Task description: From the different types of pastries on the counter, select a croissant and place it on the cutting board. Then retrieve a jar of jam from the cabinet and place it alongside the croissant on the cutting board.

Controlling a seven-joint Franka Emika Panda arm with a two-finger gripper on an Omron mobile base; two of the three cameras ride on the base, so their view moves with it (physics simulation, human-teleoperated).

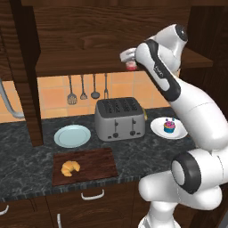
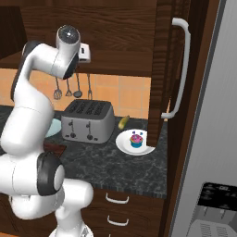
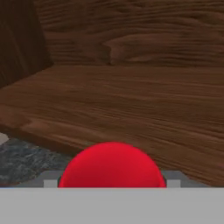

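The croissant point(image 1: 71, 167) lies on the left part of the cutting board point(image 1: 95, 162), which sits at the counter's point(image 1: 22, 156) front edge. High above the toaster, my gripper point(image 1: 129, 61) is at the front edge of the cabinet shelf point(image 1: 80, 62), shut on the jar of jam point(image 1: 131, 66). Its red lid point(image 3: 112, 166) sits right in front of the hand camera, over the wooden shelf point(image 3: 131, 100). The cupcake point(image 1: 168, 126) stands on a white plate point(image 1: 178, 132) at the right.
A silver toaster point(image 1: 119, 118) stands behind the board, beside a light blue plate point(image 1: 72, 136). Utensils point(image 1: 83, 91) hang on the tiled wall. An open cabinet door with a white handle point(image 2: 178, 69) and a grey fridge point(image 2: 217, 139) close off the right.
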